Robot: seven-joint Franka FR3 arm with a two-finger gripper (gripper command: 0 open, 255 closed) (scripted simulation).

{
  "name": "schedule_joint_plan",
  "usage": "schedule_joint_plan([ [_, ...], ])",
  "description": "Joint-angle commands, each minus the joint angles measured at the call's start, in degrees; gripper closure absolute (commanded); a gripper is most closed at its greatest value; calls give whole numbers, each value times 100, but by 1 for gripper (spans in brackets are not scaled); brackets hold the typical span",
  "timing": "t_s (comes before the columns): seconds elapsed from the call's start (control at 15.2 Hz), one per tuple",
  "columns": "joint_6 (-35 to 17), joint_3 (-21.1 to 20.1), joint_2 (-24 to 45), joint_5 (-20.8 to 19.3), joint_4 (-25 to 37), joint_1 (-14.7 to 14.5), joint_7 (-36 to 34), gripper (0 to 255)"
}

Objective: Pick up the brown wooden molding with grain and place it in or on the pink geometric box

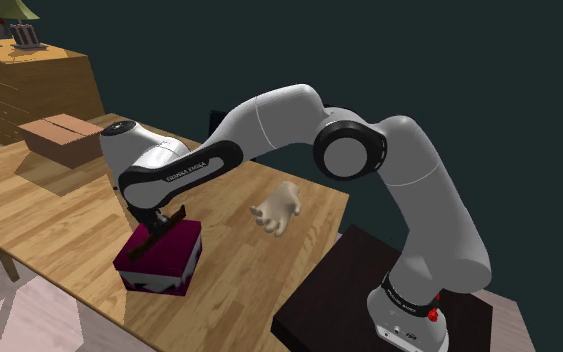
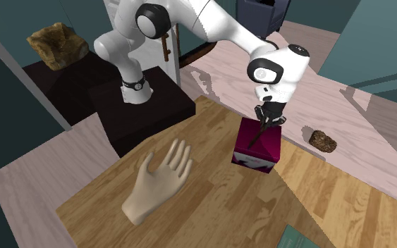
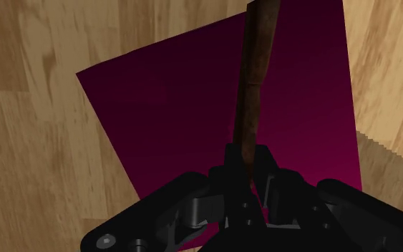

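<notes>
A pale model hand (image 1: 277, 210) lies on the light wooden worktop (image 1: 69, 235), fingers spread. It is well apart from a closed brown cardboard box (image 1: 61, 138) toward the shoulder view's left. A small brown rock (image 2: 323, 140) sits on the pale plank floor (image 2: 373, 120).

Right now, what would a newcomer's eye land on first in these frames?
First, the black hand, clasped on a thin brown molding that slants down over the top of a magenta box near the edge of the wooden table. Next, a pale sculpted hand figure lying on the same table, apart from the box.
</notes>
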State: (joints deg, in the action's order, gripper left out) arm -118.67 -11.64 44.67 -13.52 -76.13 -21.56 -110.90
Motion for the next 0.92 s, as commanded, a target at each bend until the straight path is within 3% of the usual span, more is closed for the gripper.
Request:
schedule_joint_plan([
  [0.0, -1, 0, 0, 0, 0, 0, 0, 255],
  [0.07, -1, 0, 0, 0, 0, 0, 0, 255],
  [0.13, -1, 0, 0, 0, 0, 0, 0, 0],
  [0.46, -1, 0, 0, 0, 0, 0, -1, 0],
  [0.73, 532, -54, -298, 72, 240, -14, 47, 0],
  [0.86, 531, -54, -298, 72, 239, -14, 47, 0],
])
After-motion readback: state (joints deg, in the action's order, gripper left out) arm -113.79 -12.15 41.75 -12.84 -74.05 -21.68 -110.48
